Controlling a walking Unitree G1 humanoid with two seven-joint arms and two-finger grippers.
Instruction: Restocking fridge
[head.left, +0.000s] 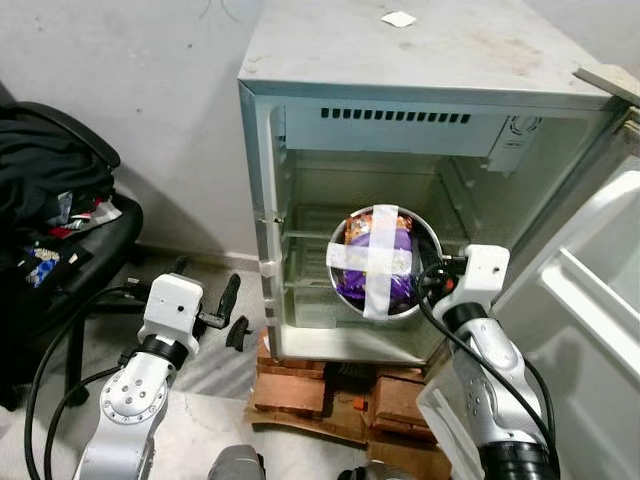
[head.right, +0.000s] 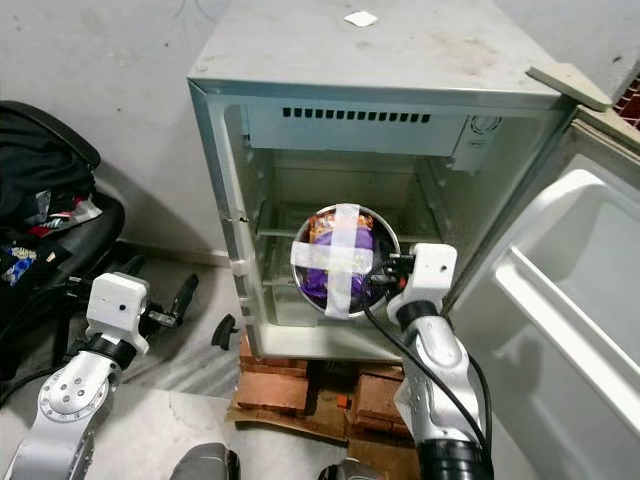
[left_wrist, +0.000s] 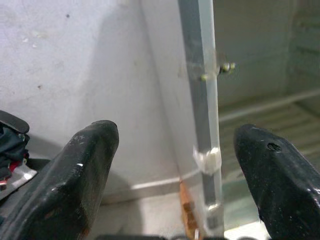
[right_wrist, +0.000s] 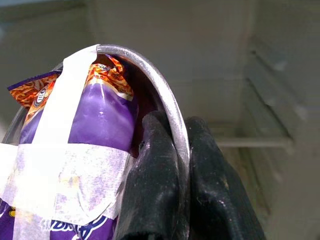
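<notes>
right gripper jaws pinching steel bowl rim, you're holding it at open fridge | left gripper jaws released, idling | risk: thin rim grip slipping, bowl tipping snack packet out

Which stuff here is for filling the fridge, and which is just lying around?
For the job:
- fridge, door open
- metal bowl of purple packets, taped shut
- right gripper, pinching the bowl's rim
- left gripper, open, idle

Just lying about:
- chair piled with clothes
- bricks under the fridge
</notes>
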